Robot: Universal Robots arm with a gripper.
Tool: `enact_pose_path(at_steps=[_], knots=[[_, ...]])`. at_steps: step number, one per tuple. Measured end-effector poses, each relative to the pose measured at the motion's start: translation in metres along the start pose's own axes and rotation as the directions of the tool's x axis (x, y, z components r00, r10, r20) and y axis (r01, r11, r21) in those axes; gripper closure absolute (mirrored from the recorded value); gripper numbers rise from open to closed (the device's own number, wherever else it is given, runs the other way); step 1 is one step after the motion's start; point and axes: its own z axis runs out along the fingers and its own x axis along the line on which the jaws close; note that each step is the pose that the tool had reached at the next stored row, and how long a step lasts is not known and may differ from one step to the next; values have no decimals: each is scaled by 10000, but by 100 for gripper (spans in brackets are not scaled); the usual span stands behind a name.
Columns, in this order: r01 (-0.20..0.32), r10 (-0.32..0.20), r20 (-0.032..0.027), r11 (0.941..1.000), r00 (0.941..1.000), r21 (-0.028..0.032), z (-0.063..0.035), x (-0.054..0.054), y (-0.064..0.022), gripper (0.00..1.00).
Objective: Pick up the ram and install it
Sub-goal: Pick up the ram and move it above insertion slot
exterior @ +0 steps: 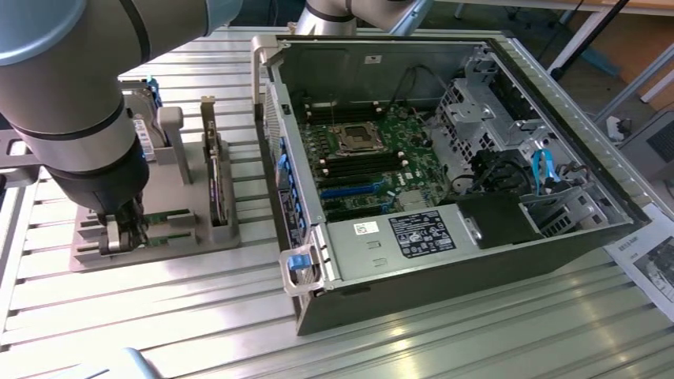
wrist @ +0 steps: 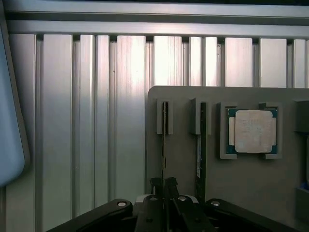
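Two rams stand on edge in slots of a grey holder (wrist: pixel 241 188). One ram (wrist: pixel 164 140) is a thin green stick running straight into my gripper (wrist: pixel 163 186), whose dark fingers (wrist: pixel 155 189) sit close on either side of its top edge with a narrow gap. This ram still sits in its slot. The second ram (wrist: pixel 203 145) stands parallel beside it. In the exterior view my gripper (exterior: pixel 121 235) is down at the front of the holder (exterior: pixel 95 257), at the exterior view's left. The open computer case (exterior: pixel 589 237) lies to the right, with its motherboard (exterior: pixel 364 162) exposed.
A square silver CPU chip (wrist: pixel 252 130) lies in a pocket of the holder beyond the rams. A dark expansion card (exterior: pixel 218 185) stands on edge in the holder, with a drive (exterior: pixel 147 126) behind it. Everything rests on a ribbed aluminium table (exterior: pixel 189 316). Papers (exterior: pixel 653 264) lie at the right edge.
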Motion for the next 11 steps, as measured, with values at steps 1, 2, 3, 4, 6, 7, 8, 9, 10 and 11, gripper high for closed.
enact_pose_path(at_steps=[1, 2, 3, 4, 6, 7, 8, 9, 10, 11], knots=[[2, -2, 0, 10000, 10000, 0, 0, 2, -1, 76], [1, -1, 0, 10000, 10000, 0, 0, 3, 1, 76], [2, -2, 0, 10000, 10000, 0, 0, 3, 0, 76], [2, -2, 0, 10000, 10000, 1, 0, 3, 0, 76], [2, -2, 0, 10000, 10000, 0, 0, 3, 0, 76], [3, -3, 1, 10000, 10000, 1, 0, 4, -1, 76], [3, -3, 0, 10000, 10000, 0, 0, 5, -6, 76], [3, -3, 0, 10000, 10000, 0, -1, 4, -23, 76], [3, -3, 1, 10000, 10000, 1, -1, 4, -30, 76], [2, -2, 1, 10000, 10000, 1, -1, 4, -34, 76]])
